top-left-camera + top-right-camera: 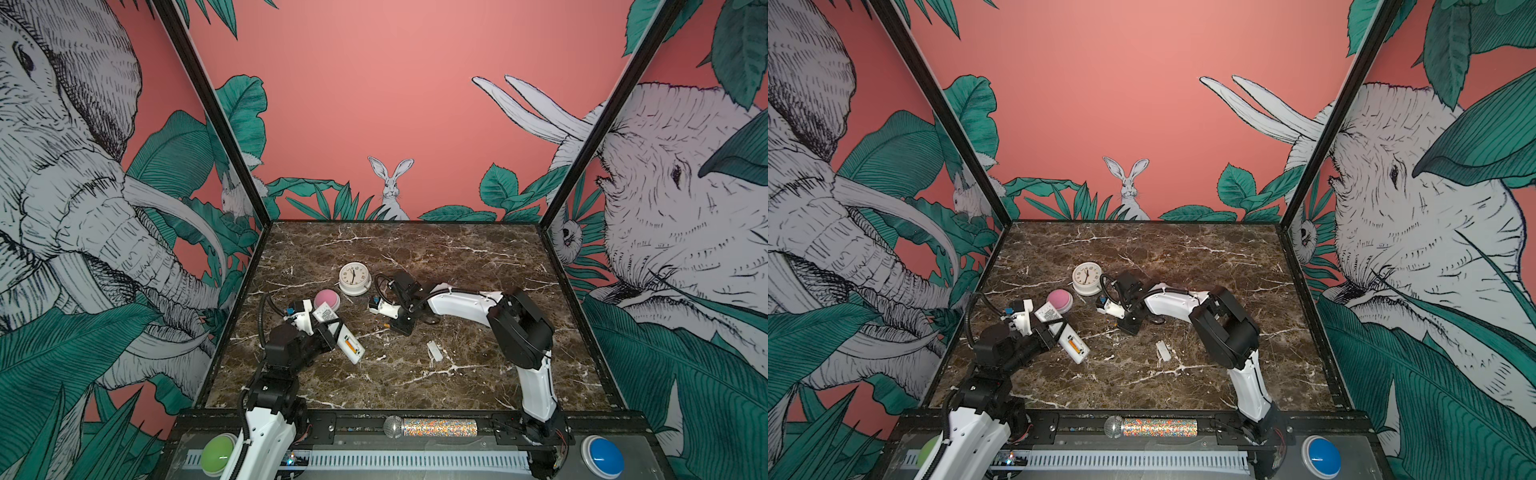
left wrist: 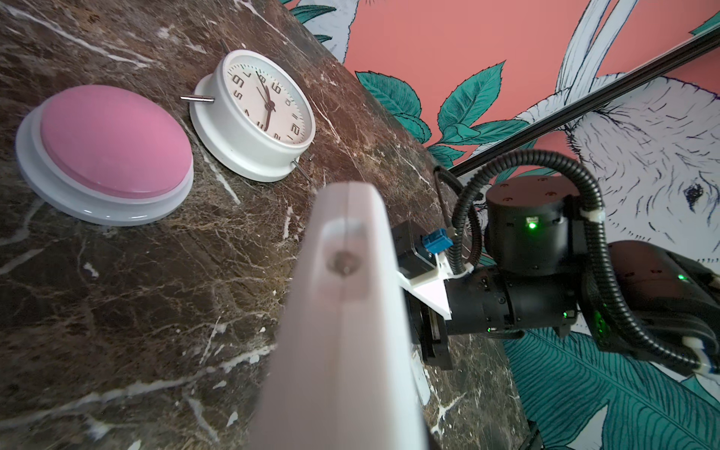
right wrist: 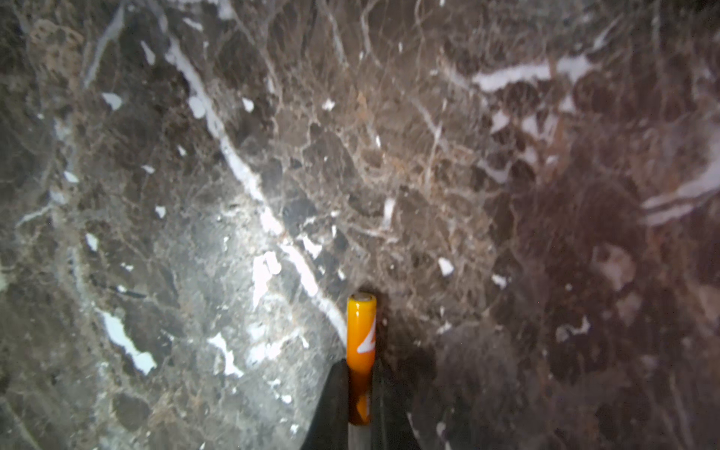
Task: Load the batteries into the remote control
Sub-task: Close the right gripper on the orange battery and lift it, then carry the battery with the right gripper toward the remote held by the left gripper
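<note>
- Not much readable writing. The round white clock had black numerals on its dial, and in the left wrist view I could make out 12, 9 and 6.
- The long slim white remote control had a label on its back, way too small to read.
- The slim orange battery showed a white mark, no letters I could read.
- The left hand was clamped across the remote control's middle, back side up, just beside the pink dome button.
- Its open compartment had a second orange battery lying inside.
- The right hand was squeezed shut on the battery, tip poking out past the fingers, low over the brown marble counter, near the remote control but apart from it.
</note>
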Available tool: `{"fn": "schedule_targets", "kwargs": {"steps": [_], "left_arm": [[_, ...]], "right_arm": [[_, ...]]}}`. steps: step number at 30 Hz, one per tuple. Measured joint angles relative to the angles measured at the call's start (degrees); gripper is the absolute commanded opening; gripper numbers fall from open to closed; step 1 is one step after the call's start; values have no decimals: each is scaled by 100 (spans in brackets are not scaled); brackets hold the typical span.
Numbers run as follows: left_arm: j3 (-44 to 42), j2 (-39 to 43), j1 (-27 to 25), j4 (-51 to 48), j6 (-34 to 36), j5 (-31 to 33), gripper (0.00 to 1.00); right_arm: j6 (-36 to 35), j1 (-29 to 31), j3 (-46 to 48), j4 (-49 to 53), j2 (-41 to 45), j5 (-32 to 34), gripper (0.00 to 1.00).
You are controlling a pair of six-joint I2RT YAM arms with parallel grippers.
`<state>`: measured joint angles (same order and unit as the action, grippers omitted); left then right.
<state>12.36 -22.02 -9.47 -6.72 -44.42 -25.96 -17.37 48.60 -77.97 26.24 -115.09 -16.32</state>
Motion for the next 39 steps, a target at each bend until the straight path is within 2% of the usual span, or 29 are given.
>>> {"fn": "schedule_targets", "kwargs": {"steps": [8, 14, 24, 39], "left_arm": [[-42, 0, 0, 105, -74, -138, 0], [-46, -28, 0, 225, -96, -247, 0], [-98, -57, 2, 323, -103, -367, 0], [-282, -116, 4, 494, -98, -437, 0]], "right_arm": [[920, 7, 1058, -492, 850, 2, 0], [1342, 144, 1576, -717, 1237, 96, 0], [1821, 623, 1956, -879, 1473, 402, 0], [2328, 1019, 2146, -940, 1517, 1008, 0]]}}
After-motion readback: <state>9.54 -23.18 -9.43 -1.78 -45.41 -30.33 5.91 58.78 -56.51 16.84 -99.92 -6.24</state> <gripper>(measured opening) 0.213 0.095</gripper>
